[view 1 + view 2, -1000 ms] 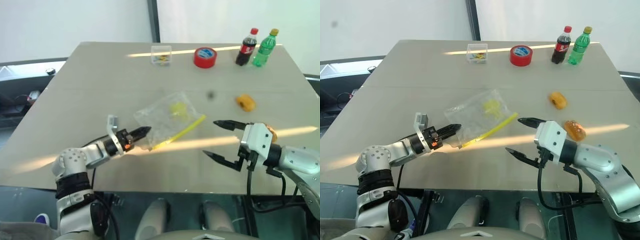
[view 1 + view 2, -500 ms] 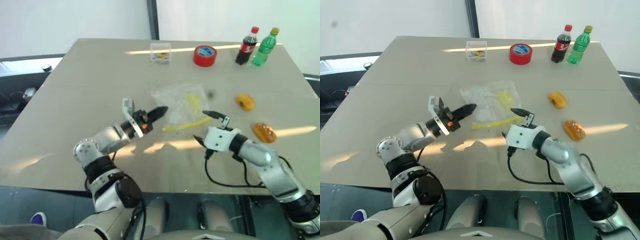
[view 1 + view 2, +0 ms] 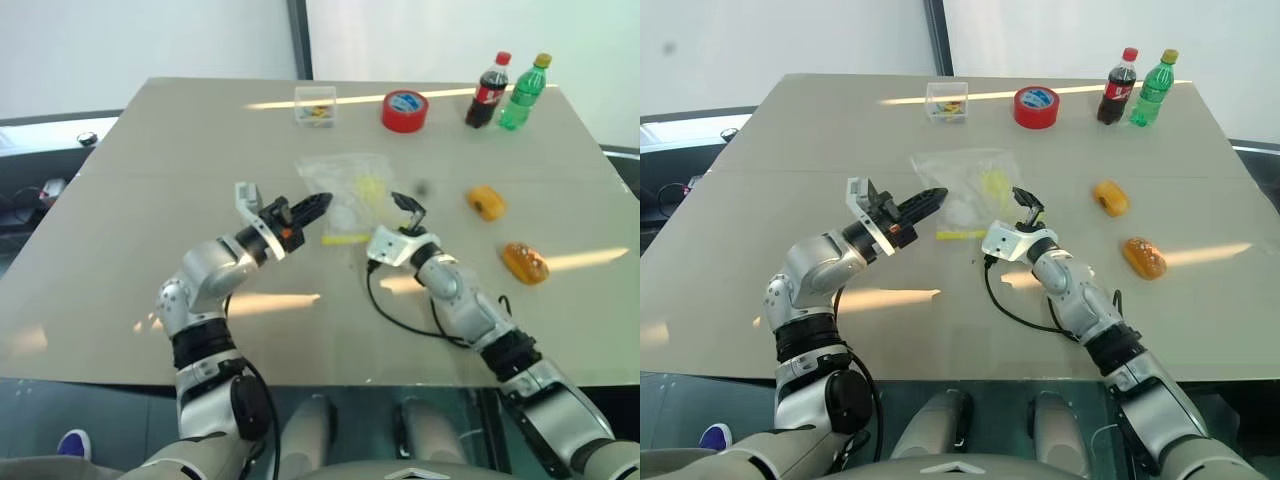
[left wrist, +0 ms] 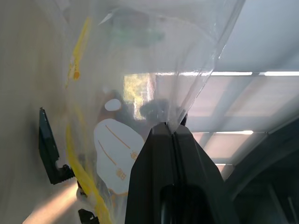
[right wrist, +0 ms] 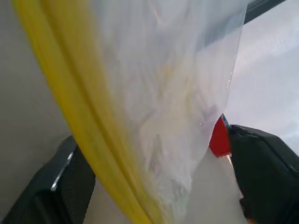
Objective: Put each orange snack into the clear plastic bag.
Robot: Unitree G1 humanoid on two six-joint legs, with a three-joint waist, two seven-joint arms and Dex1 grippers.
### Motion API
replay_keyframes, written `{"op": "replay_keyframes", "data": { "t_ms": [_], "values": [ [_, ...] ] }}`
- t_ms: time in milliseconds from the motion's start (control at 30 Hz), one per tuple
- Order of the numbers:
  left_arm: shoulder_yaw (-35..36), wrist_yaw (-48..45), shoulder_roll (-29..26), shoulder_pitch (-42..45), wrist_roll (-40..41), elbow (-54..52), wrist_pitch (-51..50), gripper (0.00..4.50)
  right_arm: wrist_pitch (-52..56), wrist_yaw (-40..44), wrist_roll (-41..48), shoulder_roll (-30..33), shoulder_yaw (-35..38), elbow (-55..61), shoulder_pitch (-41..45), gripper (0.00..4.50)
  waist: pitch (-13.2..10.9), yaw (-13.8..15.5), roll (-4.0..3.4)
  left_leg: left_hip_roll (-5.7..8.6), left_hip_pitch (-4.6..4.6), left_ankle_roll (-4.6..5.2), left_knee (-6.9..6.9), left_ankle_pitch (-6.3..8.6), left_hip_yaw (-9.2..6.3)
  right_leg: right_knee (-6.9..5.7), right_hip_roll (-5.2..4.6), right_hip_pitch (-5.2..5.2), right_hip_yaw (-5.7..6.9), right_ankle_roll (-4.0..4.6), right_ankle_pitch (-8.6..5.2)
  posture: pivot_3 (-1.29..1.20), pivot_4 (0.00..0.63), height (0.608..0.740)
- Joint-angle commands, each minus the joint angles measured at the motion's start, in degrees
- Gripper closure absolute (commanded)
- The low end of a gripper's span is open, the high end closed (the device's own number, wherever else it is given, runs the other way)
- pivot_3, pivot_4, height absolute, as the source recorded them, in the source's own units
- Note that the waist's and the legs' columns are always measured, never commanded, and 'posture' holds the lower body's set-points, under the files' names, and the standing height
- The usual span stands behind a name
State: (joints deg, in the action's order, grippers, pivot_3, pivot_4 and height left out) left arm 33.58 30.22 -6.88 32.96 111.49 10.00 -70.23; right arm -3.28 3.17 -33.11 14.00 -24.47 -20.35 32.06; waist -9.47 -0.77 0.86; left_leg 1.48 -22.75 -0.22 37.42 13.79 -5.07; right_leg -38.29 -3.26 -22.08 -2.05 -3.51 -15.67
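The clear plastic bag [image 3: 348,188] is held up over the middle of the table, its yellow seal strip [image 3: 345,238] along the lower edge. My left gripper [image 3: 320,205] is shut on the bag's near-left edge; in the left wrist view its closed fingers [image 4: 164,140] pinch the film. My right gripper [image 3: 408,208] is at the bag's right side, open, with the seal strip [image 5: 88,140] and film between its spread fingers [image 5: 261,172]. Two orange snacks lie on the table to the right: one [image 3: 487,203] farther back, one [image 3: 526,262] with a reddish patch nearer.
At the far edge of the table [image 3: 150,200] stand a small clear box [image 3: 315,105], a red tape roll [image 3: 404,110], a cola bottle [image 3: 488,90] and a green bottle [image 3: 526,92]. A black cable [image 3: 400,320] trails from the right wrist.
My left gripper rose and moved right, lifting the bag off the table. My right arm swung forward and left to the bag's seal edge, its fingers narrowing around it.
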Motion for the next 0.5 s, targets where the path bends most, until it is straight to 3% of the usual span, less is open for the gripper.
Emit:
{"op": "replay_keyframes", "data": {
  "t_ms": [33, 200, 400, 500],
  "values": [
    [-1.13, -1.18, -0.53, -0.33, 1.51, -3.57, 1.84, 4.50, -3.40, -2.47, 1.66, -0.78, 1.99, -2.66, 2.12, 1.82, 0.00, -0.01, 0.00, 0.00, 0.00, 0.00, 0.00, 0.00, -0.01, 0.00, 0.01, 0.00, 0.00, 0.00, 0.00, 0.00, 0.150, 0.740],
    [-2.27, -1.81, -2.66, -1.41, 1.51, -5.33, 4.06, 4.50, -4.34, -1.79, 4.02, -0.17, 4.49, -2.29, 2.81, 4.41, 0.00, -0.10, 0.00, 0.00, 0.00, 0.00, 0.00, 0.00, 0.01, 0.01, 0.05, 0.00, -0.03, 0.00, 0.00, 0.00, 0.150, 0.740],
    [-7.15, -9.02, -10.28, -3.25, 0.24, -8.09, 5.74, 4.50, -4.10, 1.80, 6.21, 3.27, 7.41, -0.72, 5.53, 4.46, -0.03, -0.25, 0.00, 0.00, 0.00, 0.00, -0.02, 0.00, 0.03, -0.01, 0.10, -0.02, -0.09, 0.00, 0.00, 0.00, 0.150, 0.740],
    [-12.93, -23.54, -20.25, -4.67, -17.93, -16.76, 4.37, 3.76, -4.71, 5.87, 8.07, 6.32, 8.92, -2.31, 9.77, 4.50, -0.15, -0.66, 0.05, -0.01, -0.01, 0.00, -0.03, 0.00, 0.07, -0.02, 0.12, -0.08, -0.11, 0.01, 0.00, 0.00, 0.150, 0.740]
  ]
}}
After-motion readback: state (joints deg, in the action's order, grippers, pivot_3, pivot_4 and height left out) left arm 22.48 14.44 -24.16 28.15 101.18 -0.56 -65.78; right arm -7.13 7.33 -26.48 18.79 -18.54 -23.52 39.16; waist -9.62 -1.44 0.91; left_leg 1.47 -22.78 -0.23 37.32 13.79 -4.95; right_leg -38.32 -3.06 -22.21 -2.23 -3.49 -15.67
